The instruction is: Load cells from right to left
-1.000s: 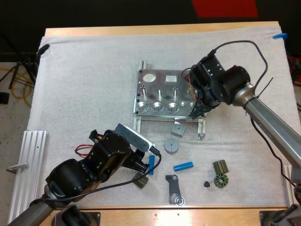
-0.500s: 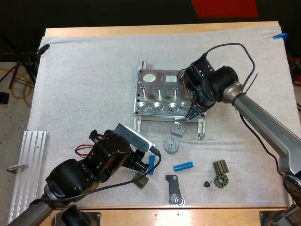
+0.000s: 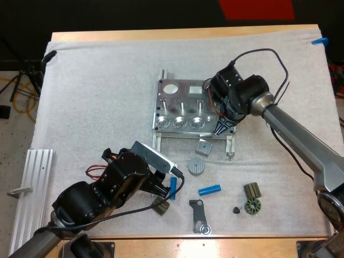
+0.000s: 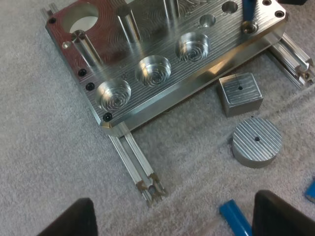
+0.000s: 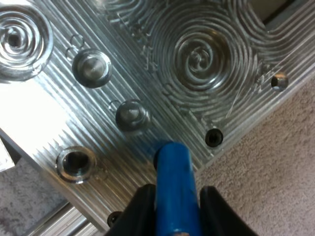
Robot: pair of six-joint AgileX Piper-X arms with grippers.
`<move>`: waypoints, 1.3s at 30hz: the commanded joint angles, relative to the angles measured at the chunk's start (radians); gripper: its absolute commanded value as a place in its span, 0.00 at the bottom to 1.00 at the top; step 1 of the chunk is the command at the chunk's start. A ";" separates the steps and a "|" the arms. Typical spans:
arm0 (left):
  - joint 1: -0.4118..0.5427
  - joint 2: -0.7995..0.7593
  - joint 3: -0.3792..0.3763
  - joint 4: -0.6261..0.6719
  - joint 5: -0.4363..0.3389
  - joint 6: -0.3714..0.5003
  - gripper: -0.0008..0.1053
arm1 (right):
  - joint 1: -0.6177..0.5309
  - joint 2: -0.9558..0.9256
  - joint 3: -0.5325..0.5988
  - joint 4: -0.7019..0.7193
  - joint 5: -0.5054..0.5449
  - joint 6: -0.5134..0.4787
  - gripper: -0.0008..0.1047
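The metal fixture lies mid-mat, with round pockets along its front. My right gripper is shut on a blue cylinder, whose tip hangs just above the fixture's right front corner, beside a small pin hole. My left gripper hangs well above the mat in front of the fixture, and its fingers stand wide apart and open. A second blue cylinder lies on the mat below them, nearer one finger. A third blue cylinder lies loose to the right.
A small metal cube and a ribbed metal disc lie before the fixture. Dark parts sit near the front edge: a bracket, a gear and a small block. An aluminium rail lies at the left.
My right gripper has shifted a little left with its blue cylinder, closer over the fixture's right front corner. The left arm has not moved.
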 commanded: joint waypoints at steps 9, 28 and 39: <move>-0.005 -0.008 -0.004 0.002 -0.021 0.001 0.62 | -0.009 0.010 -0.006 0.020 -0.043 -0.011 0.15; -0.005 -0.008 -0.004 0.002 -0.019 0.001 0.62 | -0.025 0.009 -0.006 -0.045 -0.024 -0.042 0.15; -0.005 -0.008 -0.004 0.002 -0.019 0.001 0.62 | -0.047 0.009 -0.006 -0.045 -0.014 -0.042 0.15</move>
